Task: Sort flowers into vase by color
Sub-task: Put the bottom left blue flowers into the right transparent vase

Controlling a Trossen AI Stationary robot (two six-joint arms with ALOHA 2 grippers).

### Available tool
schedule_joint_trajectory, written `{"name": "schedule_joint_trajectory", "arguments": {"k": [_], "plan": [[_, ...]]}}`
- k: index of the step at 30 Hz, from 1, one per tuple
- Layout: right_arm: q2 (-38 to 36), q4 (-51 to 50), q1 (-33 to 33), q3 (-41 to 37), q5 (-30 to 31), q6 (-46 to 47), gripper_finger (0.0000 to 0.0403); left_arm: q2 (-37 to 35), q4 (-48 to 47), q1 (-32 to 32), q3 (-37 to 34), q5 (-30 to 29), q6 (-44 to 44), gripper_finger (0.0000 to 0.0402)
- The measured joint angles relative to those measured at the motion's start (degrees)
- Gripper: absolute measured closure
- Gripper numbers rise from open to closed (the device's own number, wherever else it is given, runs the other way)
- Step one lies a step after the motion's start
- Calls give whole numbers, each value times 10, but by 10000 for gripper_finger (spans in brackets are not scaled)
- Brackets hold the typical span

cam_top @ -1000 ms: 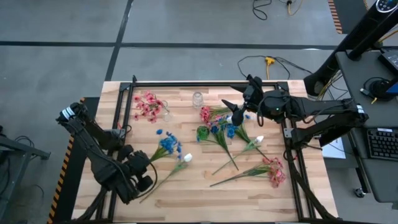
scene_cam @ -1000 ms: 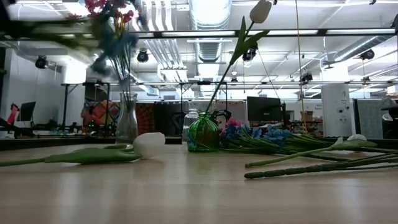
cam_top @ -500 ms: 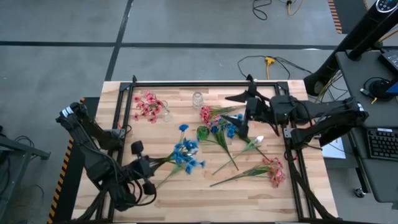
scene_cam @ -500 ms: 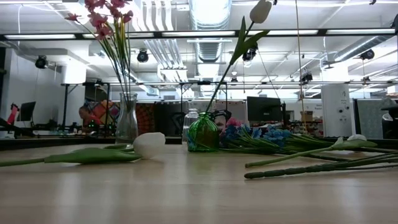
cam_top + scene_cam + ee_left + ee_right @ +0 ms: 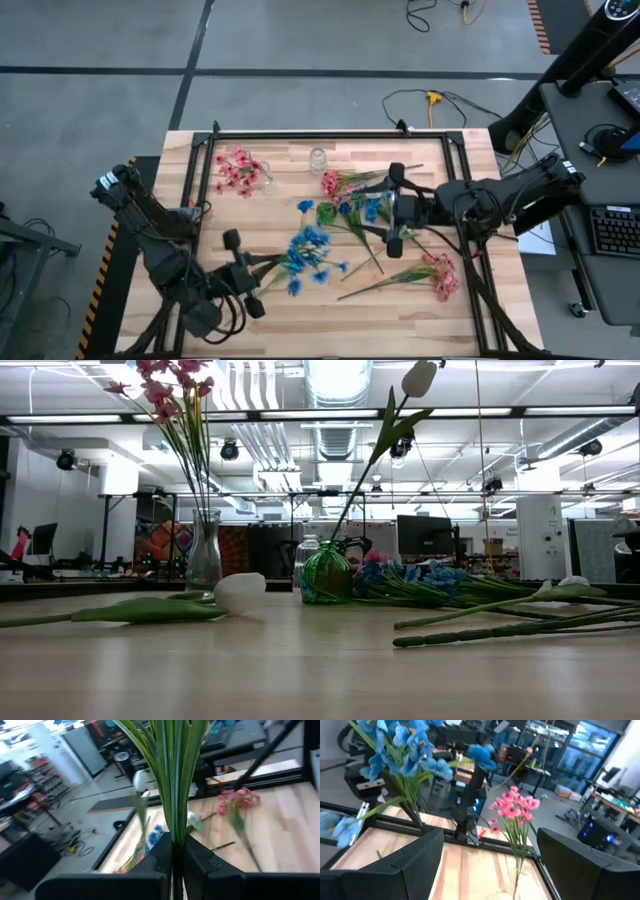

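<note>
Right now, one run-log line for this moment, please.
left gripper: shut on blue flowers, lifted | right gripper: open, above flower pile | pink flowers: in vase

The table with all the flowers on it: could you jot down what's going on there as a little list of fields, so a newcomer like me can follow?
left gripper: shut on the blue flower sprig, lifted above the table
right gripper: open, holding nothing, above the loose flowers in the middle
pink flowers in clear vase: far left part of the table
green vase: holds one white flower
small clear jar: at the far edge
loose on the table: pink sprig, white flower
</note>
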Motion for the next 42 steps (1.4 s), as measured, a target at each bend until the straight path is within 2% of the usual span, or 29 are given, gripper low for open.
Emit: {"name": "schedule_joint_trajectory", "arguments": {"k": [5,8,12,19,21,26,30,34,42], "plan": [[-3,2,14,0,1,-1,90,0,201,48,-35,147,177,395],[-6,2,27,0,2,-7,90,-3,322,70,-66,206,268,395],[-7,2,49,0,2,-24,90,-3,431,91,-103,216,328,395],[13,10,76,0,0,-30,90,-3,596,131,-150,217,371,395],[27,18,76,0,0,-30,90,-2,612,144,-155,222,371,395],[60,62,75,0,2,-40,90,-1,613,172,-158,285,347,395],[75,98,75,0,4,-48,90,-1,622,177,-159,291,347,395],[84,123,75,0,35,-54,90,-1,637,177,-159,317,353,395],[116,177,63,2,25,-78,93,-1,652,200,-159,341,352,395]]}}
